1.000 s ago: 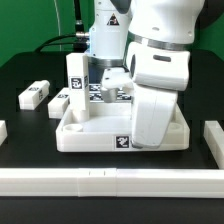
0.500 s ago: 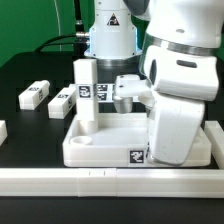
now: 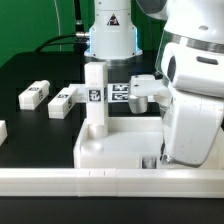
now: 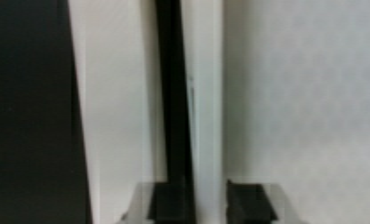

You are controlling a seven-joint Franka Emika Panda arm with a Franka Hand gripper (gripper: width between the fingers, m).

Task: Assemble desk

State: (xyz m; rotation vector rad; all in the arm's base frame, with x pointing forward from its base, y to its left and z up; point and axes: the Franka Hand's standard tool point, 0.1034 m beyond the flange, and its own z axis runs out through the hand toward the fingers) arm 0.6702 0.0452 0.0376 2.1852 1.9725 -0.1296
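Dragged along with the arm, the tabletop (image 3: pixel 112 150) now sits further toward the exterior view's right, just beside the border rail (image 3: pixel 50 180). My gripper (image 4: pixel 203 205) is pinched on its rim. One leg (image 3: pixel 96 115) stands upright in a corner socket, showing a black-and-white tag.

White tabletop rim (image 4: pixel 203 110) between jaws

No legible lettering, numeral or brand is showing in either view. Black-and-white square tags are appearing as coded patterns only. One is sitting on the upright leg (image 3: pixel 95 96) at centre frame. One each is sitting on the outer loose leg (image 3: pixel 35 95) and the inner loose leg (image 3: pixel 62 101) at mid-left. A tag pair (image 3: pixel 119 93) is showing just right of centre, carrier undeterminable.
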